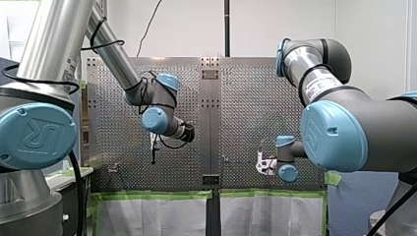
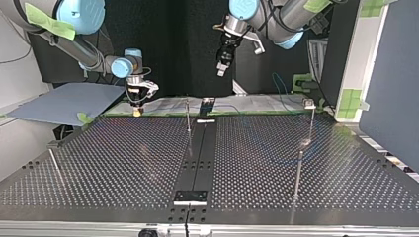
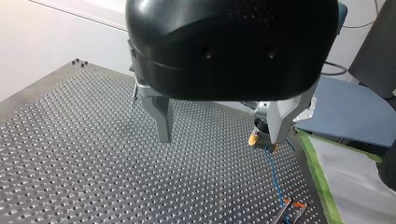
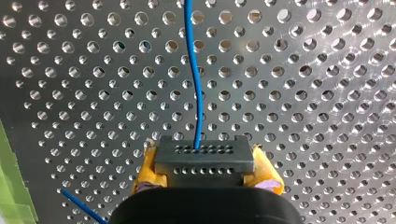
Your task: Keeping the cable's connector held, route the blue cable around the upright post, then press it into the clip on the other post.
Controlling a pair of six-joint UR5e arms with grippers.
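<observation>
In the right wrist view my right gripper (image 4: 204,179) has its yellow pads (image 4: 268,175) shut on a grey connector block (image 4: 204,158). The blue cable (image 4: 196,93) leaves the block and runs ahead over the perforated plate. In the top view this gripper (image 2: 138,109) sits low by the table's far edge, left of a thin upright post (image 2: 188,118). My left gripper (image 2: 221,69) hangs high above the table, open and holding nothing. Its metal fingers (image 3: 161,116) stand wide apart. Past them the blue cable (image 3: 275,177) leads to a clip with orange tips (image 3: 290,211).
More thin posts stand on the perforated table (image 2: 123,163): two at the top view's right (image 2: 299,173) (image 2: 311,116) and a leaning one at its left (image 2: 55,165). A dark strip (image 2: 197,158) runs down the table's middle. Green tape (image 3: 322,182) lines the table's edge.
</observation>
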